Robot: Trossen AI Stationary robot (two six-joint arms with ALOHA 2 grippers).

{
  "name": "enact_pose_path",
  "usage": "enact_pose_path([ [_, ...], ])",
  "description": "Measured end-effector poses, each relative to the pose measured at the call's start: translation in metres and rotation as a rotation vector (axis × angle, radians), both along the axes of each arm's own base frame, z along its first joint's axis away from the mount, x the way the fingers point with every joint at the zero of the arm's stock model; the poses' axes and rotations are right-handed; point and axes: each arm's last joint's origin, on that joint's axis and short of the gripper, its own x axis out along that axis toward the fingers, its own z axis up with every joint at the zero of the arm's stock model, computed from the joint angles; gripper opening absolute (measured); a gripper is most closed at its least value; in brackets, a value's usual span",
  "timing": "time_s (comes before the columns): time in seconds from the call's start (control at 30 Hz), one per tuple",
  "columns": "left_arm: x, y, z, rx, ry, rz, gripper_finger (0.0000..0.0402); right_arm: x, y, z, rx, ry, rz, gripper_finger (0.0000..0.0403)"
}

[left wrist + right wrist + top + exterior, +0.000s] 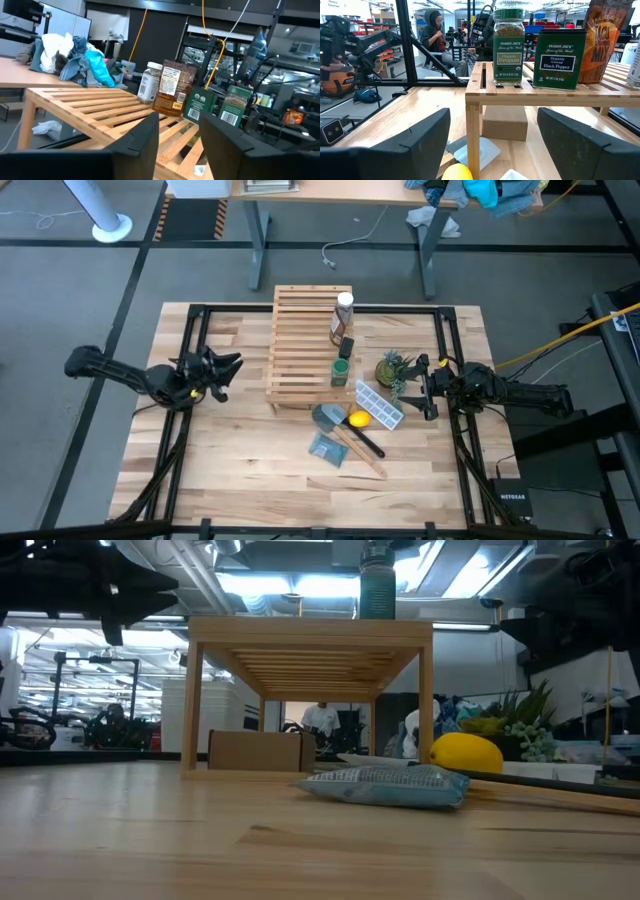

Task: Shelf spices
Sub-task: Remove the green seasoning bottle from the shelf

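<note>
The light-wood slatted shelf (305, 345) stands on its legs mid-table. Along its right edge stand the white-capped bottle (344, 304), the orange-brown packet (339, 328), the small black box (347, 347) and the green-lidded jar (341, 370), all upright on the top slats. My left gripper (234, 366) hovers left of the shelf, open and empty. My right gripper (424, 387) hovers right of the shelf beside the plant, open and empty. The right wrist view shows the jar (508, 45), the box (559, 57) and the packet (602, 40) up close.
Near the shelf's right front lie a yellow round object (357, 419), a clear tray (379, 405), a grey spatula (340, 425) and a bluish packet (327, 448). A small green plant (392, 368) stands by my right gripper. A cardboard box (255, 750) sits under the shelf.
</note>
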Motion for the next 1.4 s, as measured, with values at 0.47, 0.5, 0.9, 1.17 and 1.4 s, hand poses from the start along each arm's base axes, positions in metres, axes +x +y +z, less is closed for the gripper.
enact_pose_path([
  [0.47,0.059,-0.01,0.039,0.164,0.138,0.012,0.0165,0.0,0.0,0.0,0.0,0.001,0.0,0.0307],
  [0.5,0.066,-0.01,0.04,0.18,0.162,0.013,0.0165,0.0,0.0,0.0,0.0,0.001,0.0,0.0307],
  [0.9,0.161,-0.007,0.042,0.252,0.361,0.086,0.0169,0.0,0.0,0.0,0.0,0.001,0.0,0.0307],
  [1.17,0.191,-0.002,0.048,0.266,0.351,0.018,0.0169,0.0,0.0,0.0,0.0,0.001,0.0,0.0307],
  [1.4,0.195,-0.003,0.044,0.228,0.358,-0.067,0.0169,0.0,0.0,0.0,0.0,0.002,0.0,0.0307],
])
